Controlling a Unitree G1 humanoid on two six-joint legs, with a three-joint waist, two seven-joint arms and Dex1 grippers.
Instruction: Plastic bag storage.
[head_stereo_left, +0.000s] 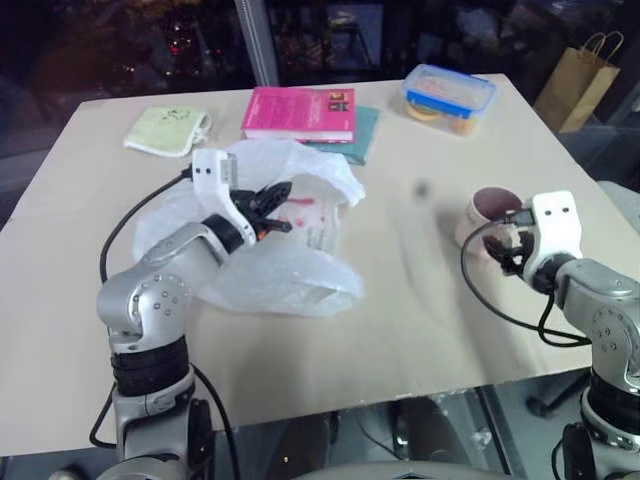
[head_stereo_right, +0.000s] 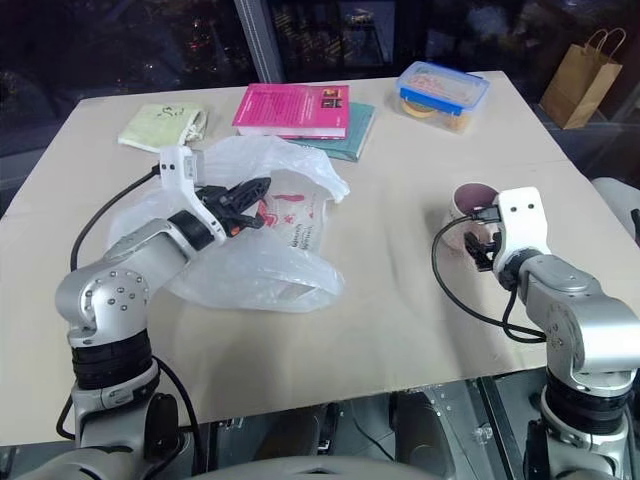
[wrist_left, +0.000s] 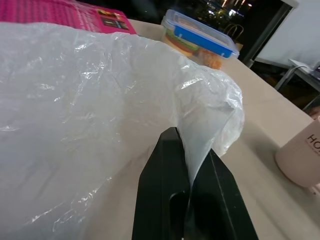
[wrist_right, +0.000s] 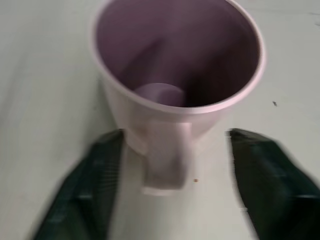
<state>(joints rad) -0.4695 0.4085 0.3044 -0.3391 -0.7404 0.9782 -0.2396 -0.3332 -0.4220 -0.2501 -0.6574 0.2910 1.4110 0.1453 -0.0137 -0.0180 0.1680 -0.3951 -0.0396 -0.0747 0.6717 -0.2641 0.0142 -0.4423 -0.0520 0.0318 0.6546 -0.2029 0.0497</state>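
Two arms were over the table (head_stereo_left: 400, 330), and the right one had the action. The left gripper (head_stereo_left: 283, 208) had its black fingers pressed together on a fold of the bag (head_stereo_left: 290, 275), the thin film pinched right between them in the left wrist view (wrist_left: 200, 145). The bag itself lay crumpled on the middle-left of the table, translucent white with red print showing through, its upper edge lifted in a loose hump close in front of the book (head_stereo_left: 300, 113). That pink book sat on a teal one (head_stereo_left: 362, 135) at the far side. A pale green cloth (head_stereo_left: 168, 130) lay to the book's left, well apart from the bag.

Over on the right, the right gripper (wrist_right: 175, 165) sat low, just in front of a pink mug (head_stereo_left: 490, 212). Its fingers (wrist_right: 90, 185) stood apart, one either side of the mug's handle (wrist_right: 162, 160), clear table visible between each finger and the handle. Blur on them in the right wrist view. The mug stood upright, mouth open to the camera, inside bare.

Far back, a clear box (head_stereo_left: 448, 98) with a blue lid stood near the table's far right corner, with coloured contents I could not make out. Beyond the table's edge, a brown paper bag (head_stereo_left: 582, 82) with handles stood upright.
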